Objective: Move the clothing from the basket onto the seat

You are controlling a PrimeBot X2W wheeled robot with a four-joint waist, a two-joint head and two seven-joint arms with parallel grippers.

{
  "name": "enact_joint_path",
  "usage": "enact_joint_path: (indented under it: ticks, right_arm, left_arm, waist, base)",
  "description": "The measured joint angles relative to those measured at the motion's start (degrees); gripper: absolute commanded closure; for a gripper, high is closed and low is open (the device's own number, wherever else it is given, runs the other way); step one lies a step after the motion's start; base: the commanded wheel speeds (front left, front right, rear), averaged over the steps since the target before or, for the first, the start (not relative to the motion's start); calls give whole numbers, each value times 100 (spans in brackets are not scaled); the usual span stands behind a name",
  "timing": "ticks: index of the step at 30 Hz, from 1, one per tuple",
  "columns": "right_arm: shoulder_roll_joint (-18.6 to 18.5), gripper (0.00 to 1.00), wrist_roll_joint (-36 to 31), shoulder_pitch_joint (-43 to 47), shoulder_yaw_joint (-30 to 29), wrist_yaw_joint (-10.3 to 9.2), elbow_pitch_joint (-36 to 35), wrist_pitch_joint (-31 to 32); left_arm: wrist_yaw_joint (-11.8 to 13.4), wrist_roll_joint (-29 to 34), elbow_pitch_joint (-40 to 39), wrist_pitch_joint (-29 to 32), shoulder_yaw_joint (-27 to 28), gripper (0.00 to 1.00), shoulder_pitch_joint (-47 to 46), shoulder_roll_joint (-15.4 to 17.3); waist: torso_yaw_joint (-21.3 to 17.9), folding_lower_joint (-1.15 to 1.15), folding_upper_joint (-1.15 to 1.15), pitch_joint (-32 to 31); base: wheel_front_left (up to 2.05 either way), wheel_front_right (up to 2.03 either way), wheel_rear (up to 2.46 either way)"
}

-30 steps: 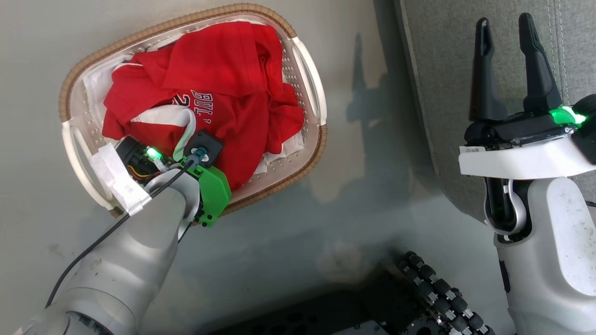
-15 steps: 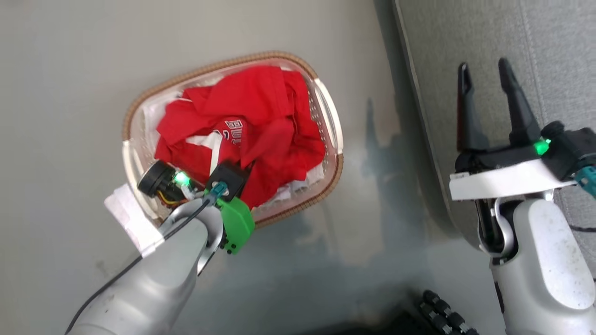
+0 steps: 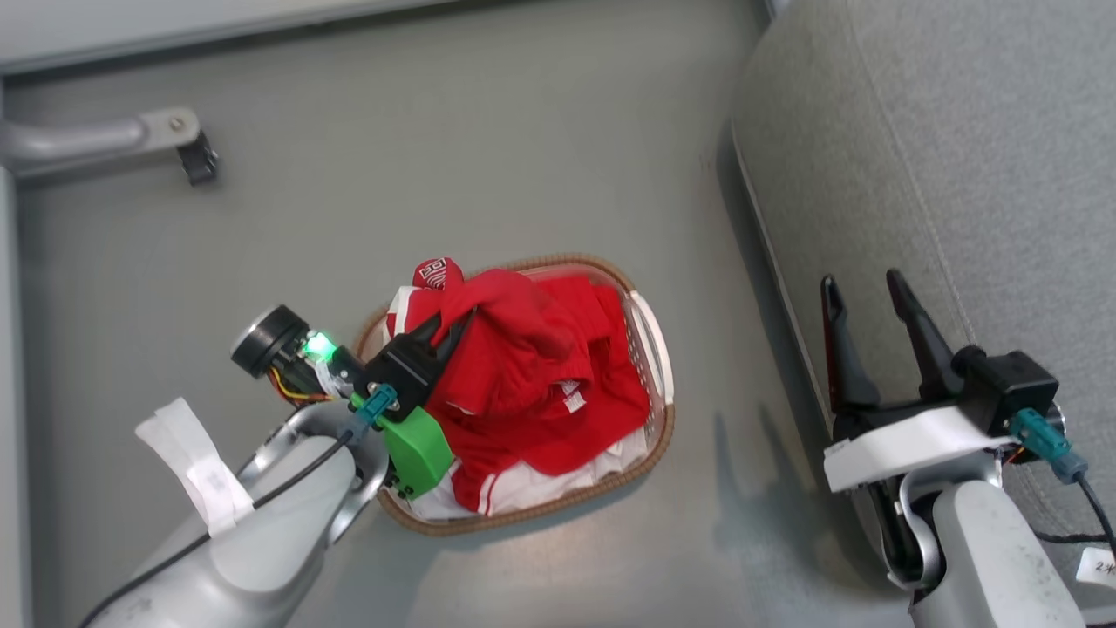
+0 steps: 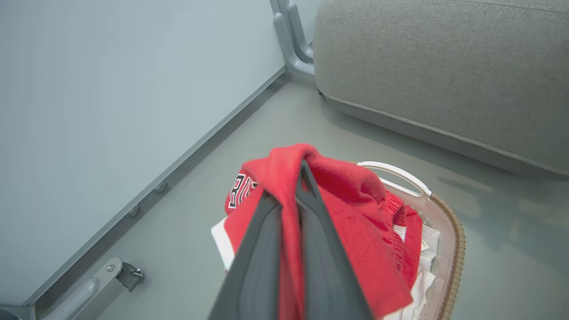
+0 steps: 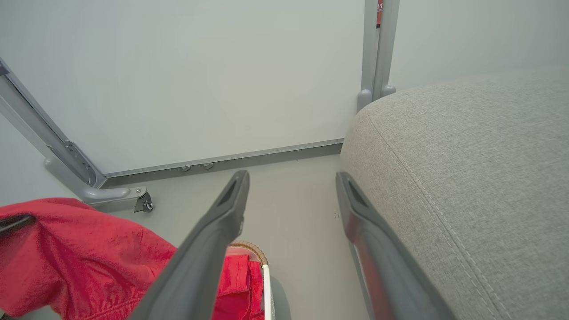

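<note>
The left gripper [image 3: 449, 324] clamps a fold of bright red fabric clothing [image 3: 540, 384], the rest heaped in the oval cream perforated basket [image 3: 649, 349]. Jaws apart, the right gripper [image 3: 861, 279] hovers empty; nothing lies yet on the large grey upholstered seat [image 3: 959, 157].

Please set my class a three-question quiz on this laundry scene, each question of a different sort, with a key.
1. True or false: the left gripper is shut on the clothing.
2. The basket stands on: A a table; B the floor; C a shelf.
3. Fill in: beside the seat, the right gripper has its jaws ____ and holds nothing.
Key: 1 true; 2 B; 3 open.
</note>
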Motion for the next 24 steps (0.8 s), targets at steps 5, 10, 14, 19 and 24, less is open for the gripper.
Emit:
enact_joint_path:
  ticks: [5, 10, 14, 19, 24]
  right_arm:
    - [-1, 0, -3, 202, 165, 0, 141, 0]
    - [0, 0, 54, 230, 558, 0, 222, 0]
    - [-1, 0, -80, 199, 879, 0, 275, 0]
    - [-4, 0, -100, 69, 1234, 0, 358, 0]
    - [-3, 0, -22, -77, 1856, 0, 434, 0]
  left_arm:
    - [-101, 85, -678, 315, -27, 100, -314, 342]
    - [-176, -52, -1356, 866, 45, 100, -604, 670]
    - [-208, -151, -1766, 1192, 154, 100, -879, 823]
    - [-210, -240, -2033, 1468, 225, 100, -1029, 925]
    - [-224, -311, -2170, 1674, 174, 100, -1124, 926]
  waist:
    - [123, 0, 0, -610]
    - [223, 0, 0, -1140]
    - [272, 0, 0, -1468]
    - [288, 0, 0, -1746]
    - [296, 0, 0, -1920]
  base:
    - [0, 0, 0]
    - [0, 0, 0]
    - [0, 0, 0]
    - [0, 0, 0]
    - [0, 0, 0]
